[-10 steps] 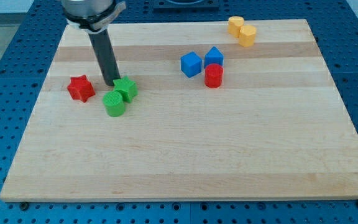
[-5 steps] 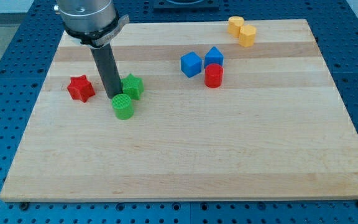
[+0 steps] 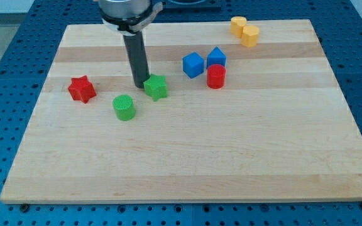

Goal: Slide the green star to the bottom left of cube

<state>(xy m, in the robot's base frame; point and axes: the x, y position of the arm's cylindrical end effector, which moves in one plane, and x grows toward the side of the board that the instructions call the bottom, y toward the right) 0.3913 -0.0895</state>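
The green star (image 3: 156, 87) lies on the wooden board, left of centre. My tip (image 3: 140, 85) stands right against the star's left side. The blue cube (image 3: 193, 64) sits up and to the right of the star, a short gap away. The star is below and left of the cube.
A green cylinder (image 3: 124, 107) lies below-left of the star. A red star (image 3: 81, 89) is at the left. A second blue block (image 3: 216, 57) and a red cylinder (image 3: 215, 76) sit right of the cube. Two yellow blocks (image 3: 244, 30) are at the top right.
My tip has moved right, pushing the green star right toward the blue cube. The green cylinder was nudged aside and now stays behind, apart from the star.
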